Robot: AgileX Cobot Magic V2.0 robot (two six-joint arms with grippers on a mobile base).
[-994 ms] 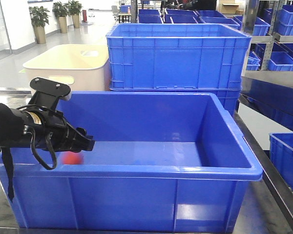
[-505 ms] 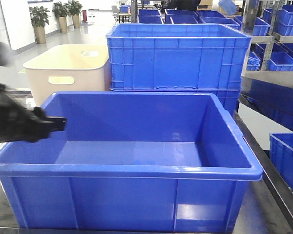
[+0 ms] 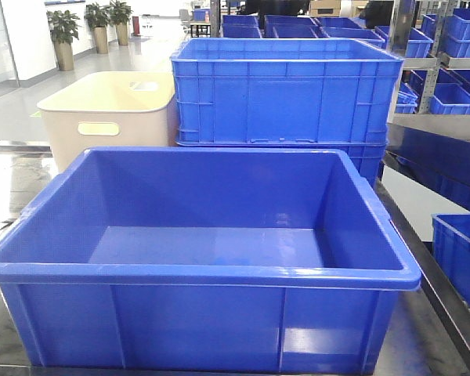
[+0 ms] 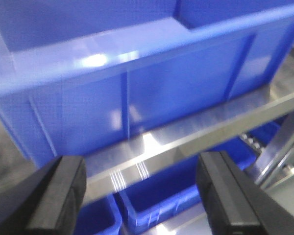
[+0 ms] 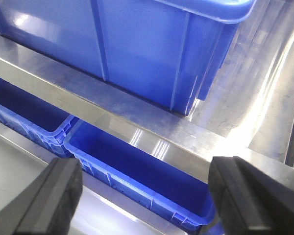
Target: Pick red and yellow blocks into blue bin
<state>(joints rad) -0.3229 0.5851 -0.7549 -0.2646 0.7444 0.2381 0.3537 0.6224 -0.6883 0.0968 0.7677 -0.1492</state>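
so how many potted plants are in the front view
3, all at the far top left on the floor: the first nearest the left edge, the second to its right, the third further right again. More may be out of frame.

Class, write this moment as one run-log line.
left gripper: open, empty | right gripper: open, empty | blue bin: no blocks visible | arms: outside front view

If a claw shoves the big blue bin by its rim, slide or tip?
The blue bin would probably slide: it is wide, low and flat-based. It sits on a glossy metal table, so grip looks low. It shows nothing inside, so likely light.
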